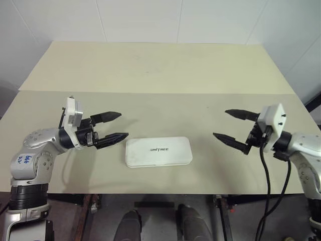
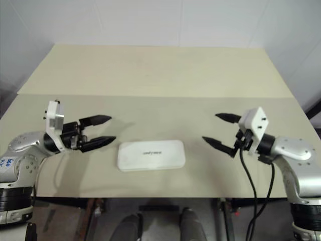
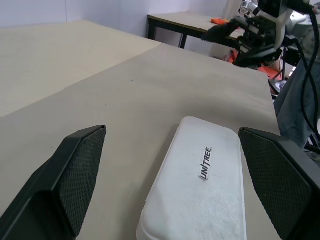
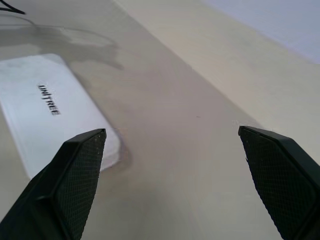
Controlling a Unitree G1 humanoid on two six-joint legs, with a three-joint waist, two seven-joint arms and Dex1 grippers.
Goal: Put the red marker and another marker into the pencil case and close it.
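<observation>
The case point(image 1: 158, 151) lies shut near the desk's point(image 1: 160, 70) front edge, between the left gripper point(image 1: 112, 126) and right gripper point(image 1: 231, 125), both released and empty. Retreating without nudging the lid seems wise.

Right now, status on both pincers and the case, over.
Left pincer open, empty, left of the pencil case. Right pincer open, empty, right of it. Case shut, flat on the table. Nothing in the way.
</observation>
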